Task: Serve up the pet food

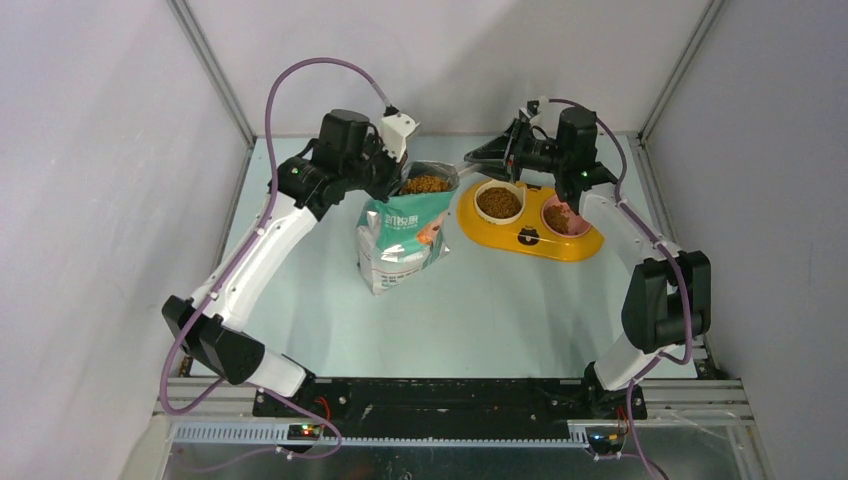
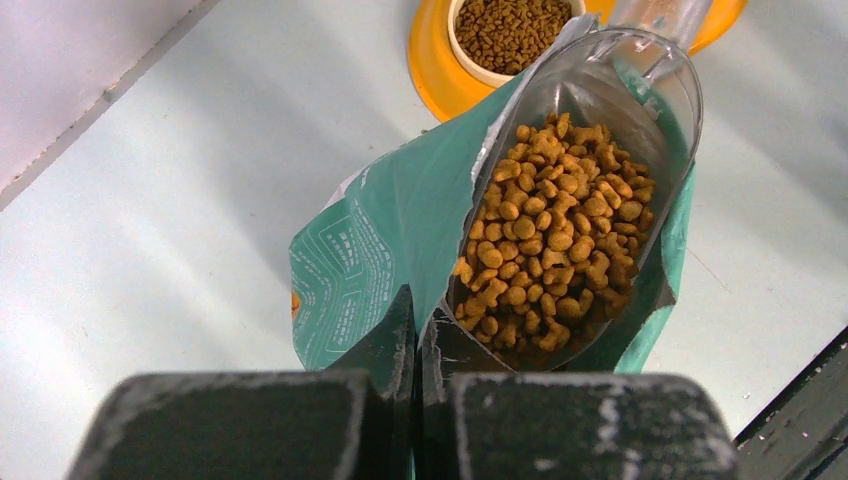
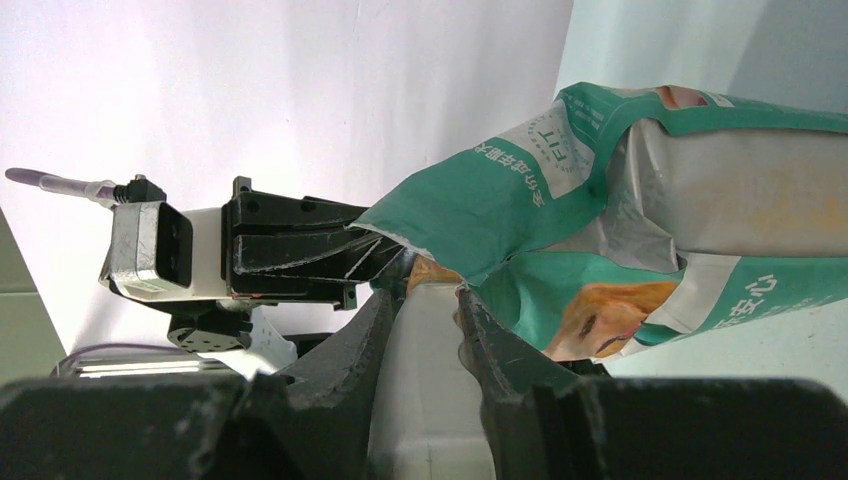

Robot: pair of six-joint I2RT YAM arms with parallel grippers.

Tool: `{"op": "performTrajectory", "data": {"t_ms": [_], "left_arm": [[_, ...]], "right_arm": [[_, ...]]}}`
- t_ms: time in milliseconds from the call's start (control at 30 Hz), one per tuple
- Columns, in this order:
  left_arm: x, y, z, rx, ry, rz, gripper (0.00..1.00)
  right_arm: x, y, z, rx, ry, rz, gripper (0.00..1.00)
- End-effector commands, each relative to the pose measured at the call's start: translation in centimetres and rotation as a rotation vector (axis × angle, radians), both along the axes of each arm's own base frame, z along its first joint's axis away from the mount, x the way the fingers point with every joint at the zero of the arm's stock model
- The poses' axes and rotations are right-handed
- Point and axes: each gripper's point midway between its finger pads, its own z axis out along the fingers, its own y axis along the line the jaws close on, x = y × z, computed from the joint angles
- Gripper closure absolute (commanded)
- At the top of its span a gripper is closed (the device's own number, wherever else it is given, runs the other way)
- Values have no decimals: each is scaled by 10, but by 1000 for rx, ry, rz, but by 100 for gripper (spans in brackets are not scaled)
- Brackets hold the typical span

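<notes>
**A:** Starting at the left, what could go wrong?

**B:** The left gripper is pressed together on the torn lip of the bag, which holds the mouth open. That lip is thin, slick film. If it slides out of the pinch, the mouth could fold over the scoop. The bag might also sag onto the table.

**A:** And the middle?

**B:** The clear scoop sits in the bag's mouth, heaped with pet food. The pellets are small, dry and loose. I'd judge that a tilt, or a catch on the bag's edge on the way out, would shed some.

**A:** The right side?

**B:** The right gripper pinches the scoop's handle between its fingers. The handle looks like smooth hard plastic, so a loaded scoop might twist in that grip. The feeder stands just beside the bag. Its white bowl and pink bowl already hold kibble, so a generous pour may run over a rim.

**A:** What about materials and shapes?

**B:** The bag is glossy teal and silver, creased, with a golden dog printed on it. The scoop is a rigid, transparent, rounded trough. The kibble is matte brown and knobbly. The feeder is a shiny yellow oval moulding that seats two round cups. The table is flat and pale green.
</notes>
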Motion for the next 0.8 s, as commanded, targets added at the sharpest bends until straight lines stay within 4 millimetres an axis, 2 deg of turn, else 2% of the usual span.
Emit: {"op": "performTrajectory", "data": {"t_ms": [0, 400, 767], "left_arm": [[4, 17, 14, 35, -52, 41, 100], [5, 28, 12, 97, -70, 50, 100], [14, 27, 10, 135, -48, 56, 100]], "right_arm": [[-1, -13, 16, 11, -26, -25, 100], [9, -26, 1, 26, 118, -69, 100], [17, -32, 19, 97, 95, -80, 100]]}}
